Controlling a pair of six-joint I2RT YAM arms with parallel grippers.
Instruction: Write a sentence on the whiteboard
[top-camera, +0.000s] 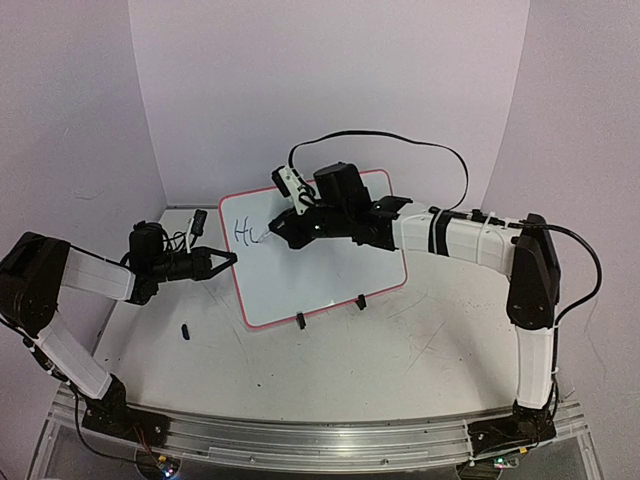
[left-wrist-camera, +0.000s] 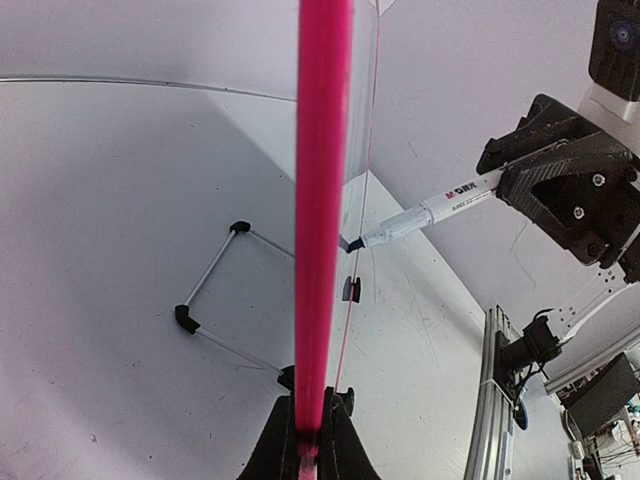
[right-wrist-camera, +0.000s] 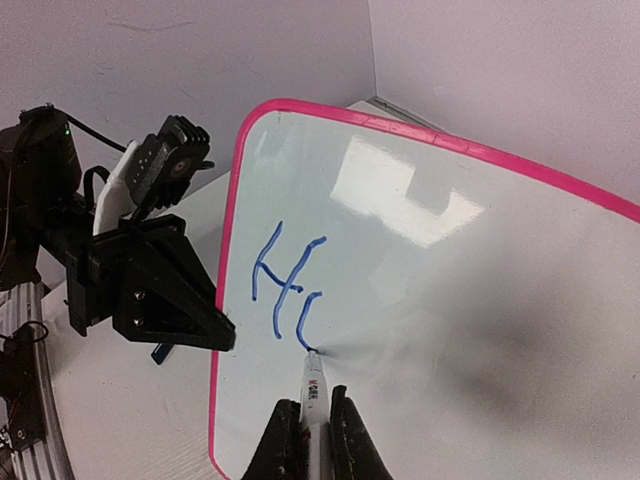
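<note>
Both jaws clenched: left gripper pinches the whiteboard by its pink left rim, board propped mid-table. Right gripper grasps the marker, tip on board. The sentence is barely begun: "H" + part of 2nd letter. Next: finish that stroke w/ light, even pressure.

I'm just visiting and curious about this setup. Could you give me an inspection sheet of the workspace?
Surface: white table, scratched.
Job's things: whiteboard standing tilted on black clip feet; blue lettering just begun, an H and one more stroke.
Clutter: small dark object on the table left of the board.
Grippers: left gripper shut on the board's left rim; right gripper shut on a marker, tip on the board.
Cables: black cable looping behind the right arm.
Surroundings: plain pale walls.
</note>
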